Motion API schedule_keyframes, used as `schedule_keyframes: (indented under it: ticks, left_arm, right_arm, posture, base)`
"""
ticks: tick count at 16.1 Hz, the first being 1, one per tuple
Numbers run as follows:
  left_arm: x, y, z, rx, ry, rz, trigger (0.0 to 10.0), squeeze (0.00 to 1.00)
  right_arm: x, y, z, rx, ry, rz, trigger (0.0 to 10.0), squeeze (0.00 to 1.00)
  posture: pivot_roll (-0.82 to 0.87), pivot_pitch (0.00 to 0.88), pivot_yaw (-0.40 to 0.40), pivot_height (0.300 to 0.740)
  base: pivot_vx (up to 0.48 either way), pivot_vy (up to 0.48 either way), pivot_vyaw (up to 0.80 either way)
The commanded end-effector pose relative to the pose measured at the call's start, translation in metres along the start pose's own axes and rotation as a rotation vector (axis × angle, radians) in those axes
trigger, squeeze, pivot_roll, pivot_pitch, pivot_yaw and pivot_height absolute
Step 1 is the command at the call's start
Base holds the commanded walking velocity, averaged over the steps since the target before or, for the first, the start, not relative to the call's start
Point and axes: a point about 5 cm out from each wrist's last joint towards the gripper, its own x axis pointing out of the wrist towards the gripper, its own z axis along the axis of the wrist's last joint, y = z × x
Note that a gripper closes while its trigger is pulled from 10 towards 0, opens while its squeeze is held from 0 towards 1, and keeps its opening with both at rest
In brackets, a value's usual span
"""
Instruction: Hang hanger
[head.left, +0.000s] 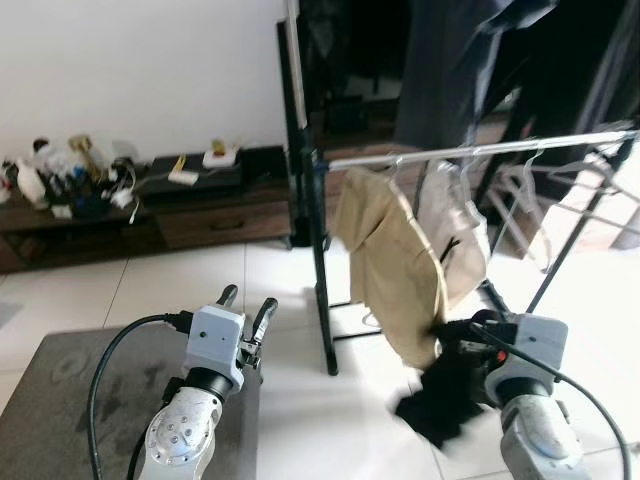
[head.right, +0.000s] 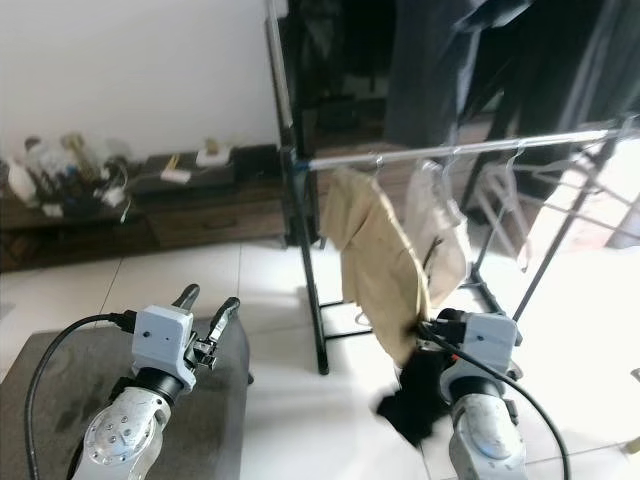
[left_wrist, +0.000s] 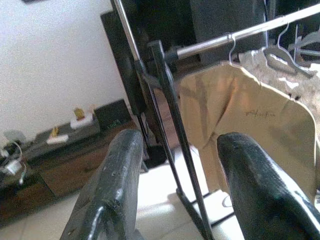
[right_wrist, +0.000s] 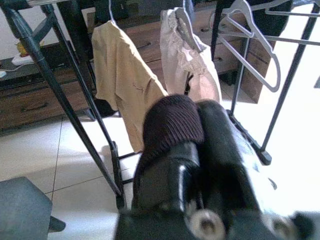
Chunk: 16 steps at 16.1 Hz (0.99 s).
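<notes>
A clothes rack's silver rail (head.left: 480, 150) runs from its black post (head.left: 320, 270) to the right. On it hang a tan shirt (head.left: 390, 260) and a beige garment (head.left: 455, 235), each on a hanger, then several empty white hangers (head.left: 530, 190). My right gripper (head.left: 462, 338) sits low by the tan shirt's hem, shut on a dark knitted garment (right_wrist: 172, 122) that droops below it (head.left: 435, 400). Whether a hanger is inside that cloth I cannot tell. My left gripper (head.left: 247, 300) is open and holds nothing, left of the post, its fingers (left_wrist: 112, 190) pointing at the rack.
A low dark cabinet (head.left: 120, 200) with bottles and cables stands along the white wall. A grey padded bench stands under my left arm. Dark clothes (head.left: 470, 60) hang behind the rack. The rack's legs (head.left: 545, 270) spread over the white tiled floor.
</notes>
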Motion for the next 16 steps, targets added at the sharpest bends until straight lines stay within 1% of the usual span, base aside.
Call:
schedule_keyframes:
  ticks: [1, 4, 6, 8, 11, 16]
  left_arm:
    - [-0.001, 0.005, 0.003, 0.030, -0.008, 0.010, 10.0, 0.00]
    - [0.000, 0.003, 0.004, 0.036, -0.011, -0.002, 10.0, 0.00]
    - [0.001, 0.004, 0.005, 0.036, -0.015, 0.004, 10.0, 0.00]
    - [0.000, 0.005, 0.005, 0.034, -0.014, 0.011, 10.0, 0.00]
    - [0.001, 0.004, 0.003, 0.034, -0.010, 0.009, 10.0, 0.00]
    - [0.002, 0.002, 0.003, 0.033, -0.008, 0.004, 10.0, 0.00]
  right_arm:
    - [0.002, 0.009, 0.009, 0.010, -0.045, 0.051, 10.0, 0.00]
    - [0.007, 0.007, 0.003, -0.019, -0.028, 0.061, 10.0, 0.00]
    - [0.011, 0.005, 0.004, -0.032, -0.033, 0.063, 10.0, 0.00]
    - [0.013, 0.002, 0.005, -0.027, -0.039, 0.053, 10.0, 0.00]
    - [0.013, -0.003, 0.001, -0.027, -0.037, 0.033, 10.0, 0.00]
    - [0.014, -0.004, 0.003, -0.019, -0.055, 0.026, 10.0, 0.00]
  posture:
    - [-0.08, 0.044, 0.032, 0.740]
    - [-0.08, 0.059, 0.033, 0.740]
    - [-0.07, 0.065, 0.032, 0.740]
    - [-0.07, 0.066, 0.030, 0.740]
    - [-0.08, 0.069, 0.029, 0.740]
    - [-0.08, 0.072, 0.025, 0.740]
  base:
    - [0.000, -0.277, 0.00]
    - [0.000, -0.411, 0.00]
    - [0.000, -0.452, 0.00]
    - [0.000, -0.448, 0.00]
    - [0.000, -0.449, 0.00]
    - [0.000, -0.447, 0.00]
